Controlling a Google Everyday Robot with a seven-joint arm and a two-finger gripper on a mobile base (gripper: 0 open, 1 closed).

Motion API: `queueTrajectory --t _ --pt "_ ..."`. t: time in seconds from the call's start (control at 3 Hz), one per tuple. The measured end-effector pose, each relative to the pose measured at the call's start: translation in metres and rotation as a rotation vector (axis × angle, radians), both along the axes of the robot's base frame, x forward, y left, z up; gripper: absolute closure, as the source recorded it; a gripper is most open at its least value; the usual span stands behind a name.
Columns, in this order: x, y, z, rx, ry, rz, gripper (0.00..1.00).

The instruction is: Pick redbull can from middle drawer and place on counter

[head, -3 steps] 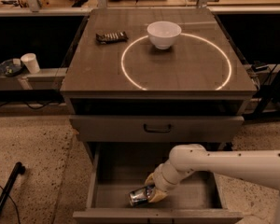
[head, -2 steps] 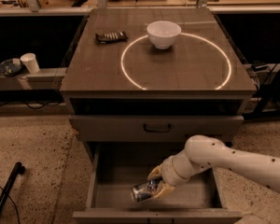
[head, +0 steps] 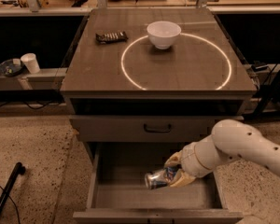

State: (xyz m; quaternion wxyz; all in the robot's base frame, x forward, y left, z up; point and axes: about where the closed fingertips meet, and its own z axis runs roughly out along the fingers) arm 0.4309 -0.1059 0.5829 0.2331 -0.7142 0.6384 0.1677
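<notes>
You have hand [head: 173, 174] clamped on redbull can [head: 155, 179], tilted, inside open middle drawer [head: 121, 190]. Versus earlier: can and hand higher, shifted toward drawer's right side.

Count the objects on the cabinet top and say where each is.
2. The white bowl sits at the back, on the white circle; the dark wrapper lies back left, outside it. The gripper is down in the open drawer, holding the can.

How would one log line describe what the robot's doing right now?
gripper: in middle drawer | grasp: shut on redbull can | counter: white bowl, dark wrapper
</notes>
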Motion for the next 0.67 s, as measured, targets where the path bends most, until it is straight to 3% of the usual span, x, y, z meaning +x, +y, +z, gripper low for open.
queueTrajectory --t 0.33,0.67 --pt "0.021 -0.046 0.089 -0.087 -0.067 -0.095 1.0" --pt "0.049 -0.09 0.147 -0.127 -0.024 -0.198 1.0"
